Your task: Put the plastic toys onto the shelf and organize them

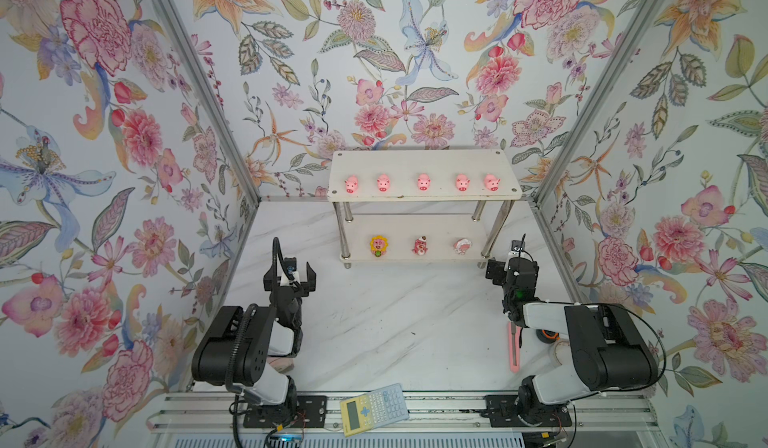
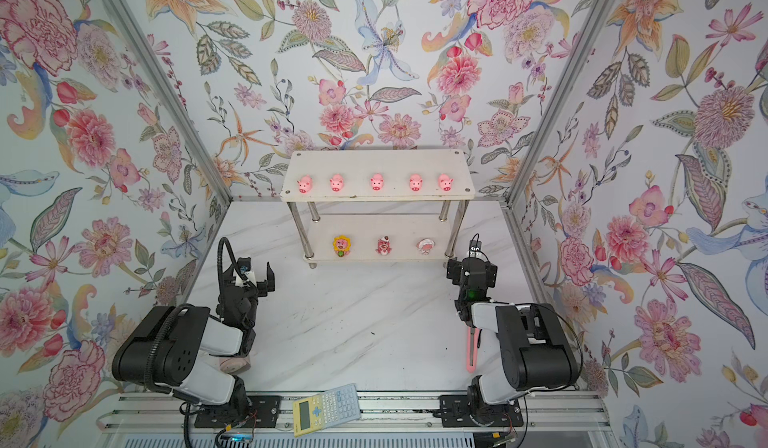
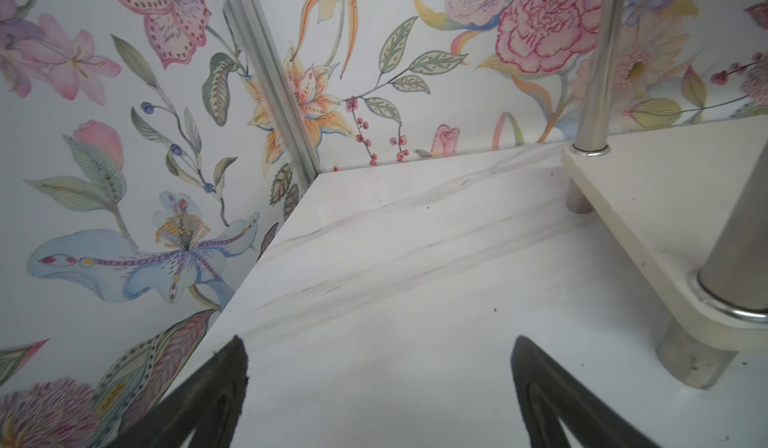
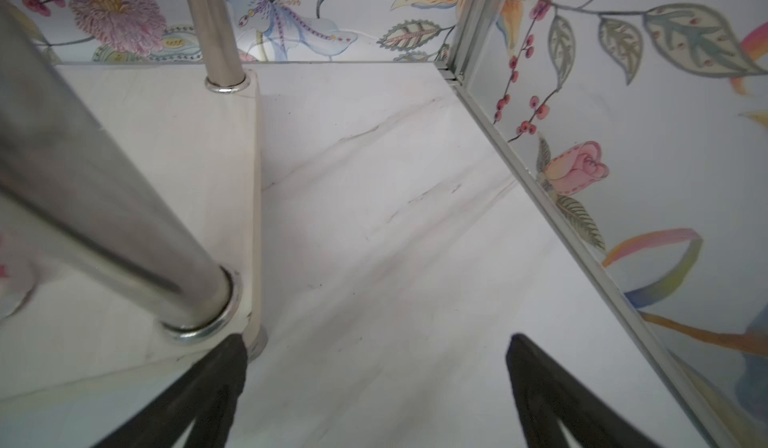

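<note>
Pink pigs (image 1: 423,182) lined the shelf's (image 1: 424,163) top. My left tool (image 3: 379,338) and right tool (image 4: 377,338) gaped empty; the right, just beside a shelf leg (image 4: 104,200), could jolt them over.

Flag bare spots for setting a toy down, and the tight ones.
Free: top tier of the shelf behind the pig row; marble table between left pincer and right pincer. Lower tier: gaps between yellow-maned toy, bear and round toy. Tightest: the two rightmost pigs.
</note>
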